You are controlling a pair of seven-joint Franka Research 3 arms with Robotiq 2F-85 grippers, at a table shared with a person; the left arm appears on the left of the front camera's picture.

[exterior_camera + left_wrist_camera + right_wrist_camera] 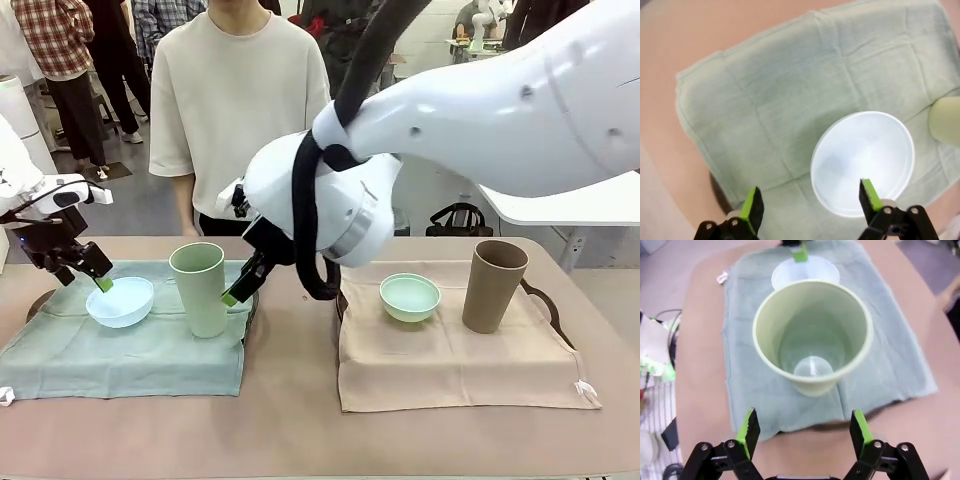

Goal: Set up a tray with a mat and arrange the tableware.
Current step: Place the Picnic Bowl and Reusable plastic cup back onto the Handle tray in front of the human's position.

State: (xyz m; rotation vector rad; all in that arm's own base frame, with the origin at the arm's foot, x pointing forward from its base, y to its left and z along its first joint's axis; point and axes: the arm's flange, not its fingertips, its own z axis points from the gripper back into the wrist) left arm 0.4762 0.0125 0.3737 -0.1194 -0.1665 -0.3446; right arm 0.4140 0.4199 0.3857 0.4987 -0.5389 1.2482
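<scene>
On the tabletop (300, 420) lie two mats over trays: a green mat (130, 350) on the robot's left and a beige mat (450, 360) on its right. The pale blue bowl (120, 301) stands on the green mat, and the light green tumbler (199, 288) stands upright just beside it on the same mat. The left tool (98, 281) is at the far rim of the pale blue bowl with its fingers apart; in the left wrist view one green pad is over the bowl's edge and the other is over the mat, and nothing is held between them. The right tool (238, 290) is just beside the light green tumbler, also with its fingers apart and holding nothing. On the beige mat the mint green bowl (410, 297) stands near the upright brown tumbler (493, 285), not touching it. A person (240, 100) stands at the far side of the tabletop.
</scene>
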